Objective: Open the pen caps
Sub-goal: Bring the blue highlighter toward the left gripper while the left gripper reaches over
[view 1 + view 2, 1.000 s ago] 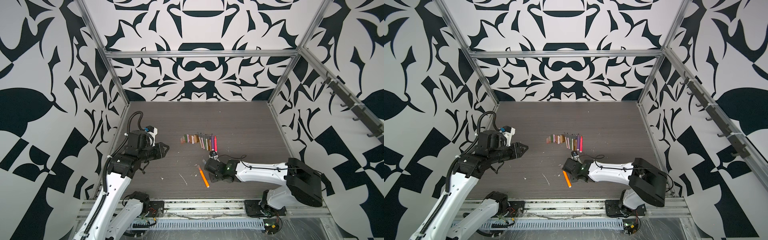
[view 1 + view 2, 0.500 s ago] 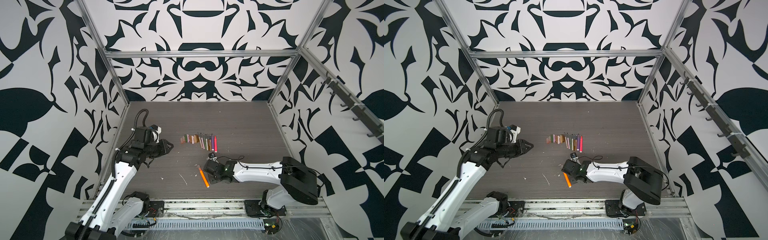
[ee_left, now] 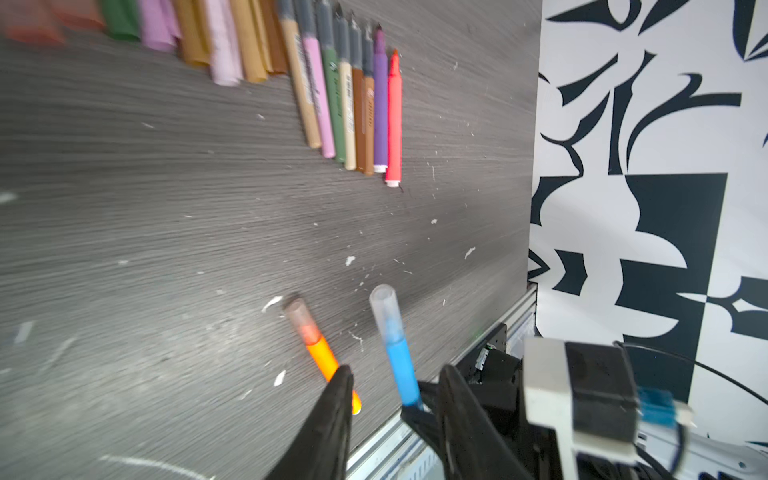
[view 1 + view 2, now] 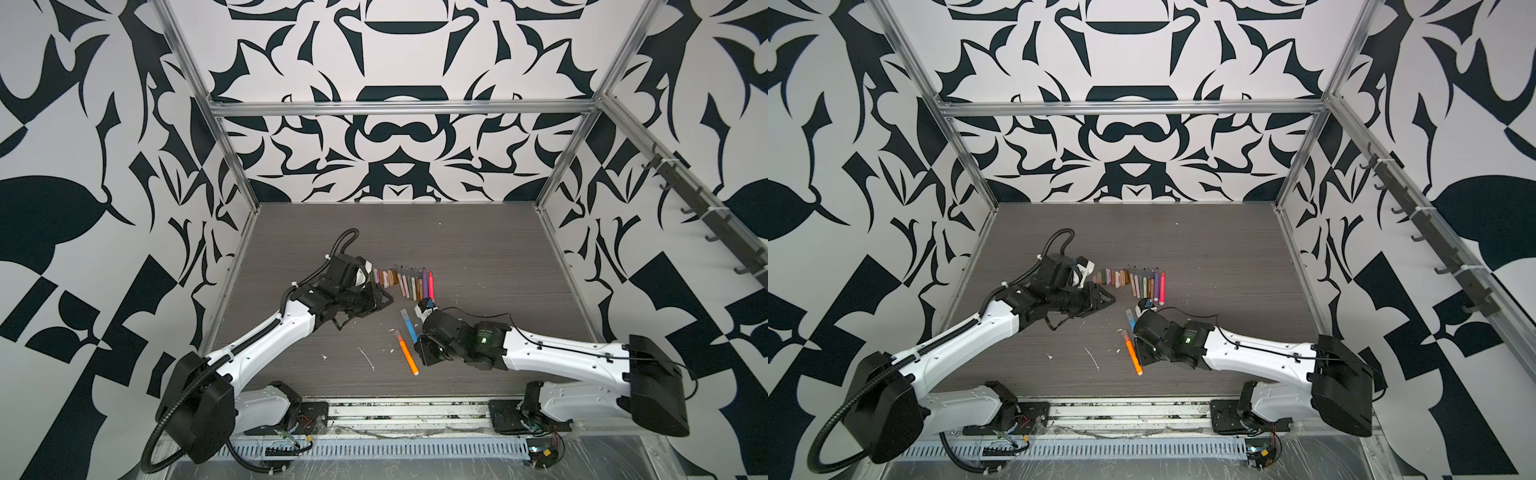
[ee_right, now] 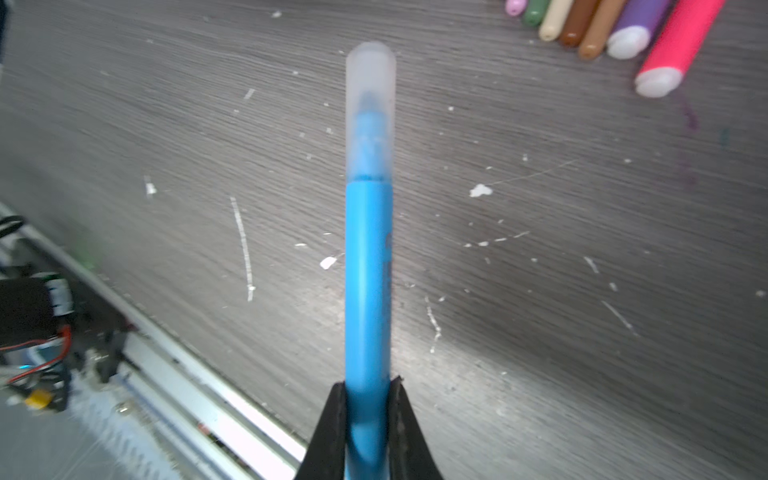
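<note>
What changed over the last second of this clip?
The right gripper closed on the blue pen, which now sticks out ahead of it, its cap on. The left gripper, open, swung in toward the middle. The orange pen and the row of uncapped pens stayed put.

1. A dark grey wood-grain table (image 4: 478, 249) lies in the middle.
2. White flecks (image 4: 367, 358) are scattered over the table's near half.
3. Black-and-white patterned walls (image 4: 395, 54) rise behind and beside the table.
4. A silver frame bar (image 4: 395, 109) runs above the table's far edge.
5. A dark hook rail (image 4: 717, 216) hangs to the right of the table.
6. A slotted white strip (image 4: 374, 451) runs before the table's near edge.
</note>
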Available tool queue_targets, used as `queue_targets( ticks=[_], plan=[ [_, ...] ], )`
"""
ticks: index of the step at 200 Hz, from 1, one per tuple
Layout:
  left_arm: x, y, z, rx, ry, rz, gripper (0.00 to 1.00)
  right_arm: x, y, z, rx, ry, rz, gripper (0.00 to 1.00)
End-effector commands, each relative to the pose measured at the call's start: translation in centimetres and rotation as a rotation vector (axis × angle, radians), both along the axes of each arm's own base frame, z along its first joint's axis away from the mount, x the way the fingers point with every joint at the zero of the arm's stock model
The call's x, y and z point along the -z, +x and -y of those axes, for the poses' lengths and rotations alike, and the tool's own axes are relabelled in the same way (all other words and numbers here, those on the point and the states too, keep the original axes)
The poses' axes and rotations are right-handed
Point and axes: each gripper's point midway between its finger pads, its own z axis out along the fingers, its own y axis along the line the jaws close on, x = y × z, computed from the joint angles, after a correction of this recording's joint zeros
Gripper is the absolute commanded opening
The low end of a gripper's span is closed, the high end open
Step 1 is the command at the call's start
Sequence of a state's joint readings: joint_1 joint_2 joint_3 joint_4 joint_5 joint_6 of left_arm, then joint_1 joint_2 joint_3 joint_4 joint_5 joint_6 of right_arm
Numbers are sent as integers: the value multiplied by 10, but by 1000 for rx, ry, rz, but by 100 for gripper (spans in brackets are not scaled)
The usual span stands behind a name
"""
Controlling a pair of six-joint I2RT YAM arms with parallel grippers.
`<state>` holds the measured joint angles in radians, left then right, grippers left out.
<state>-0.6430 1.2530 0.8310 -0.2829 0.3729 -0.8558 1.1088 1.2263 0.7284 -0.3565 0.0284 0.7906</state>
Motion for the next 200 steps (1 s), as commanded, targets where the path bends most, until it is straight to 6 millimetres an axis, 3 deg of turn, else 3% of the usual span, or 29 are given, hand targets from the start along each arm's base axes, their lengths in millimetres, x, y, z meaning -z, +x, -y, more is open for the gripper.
queue_targets(
  ticks=[1, 58, 156, 173, 200],
  plan=[
    [2, 7, 14, -13, -8, 6, 37, -23, -3, -10, -2, 113, 7, 8],
    [6, 3, 27, 8, 5, 6, 37, -50, -3, -12, 9, 198, 27, 7],
    [3, -4, 44, 31, -52, -10, 37, -54, 2, -19, 18, 218, 40, 7],
    [3, -5, 47, 39, -54, -7, 33, -56, 3, -19, 16, 215, 46, 7],
    [2, -6, 50, 46, -59, -9, 20, -59, 3, -19, 12, 211, 48, 7]
  ],
)
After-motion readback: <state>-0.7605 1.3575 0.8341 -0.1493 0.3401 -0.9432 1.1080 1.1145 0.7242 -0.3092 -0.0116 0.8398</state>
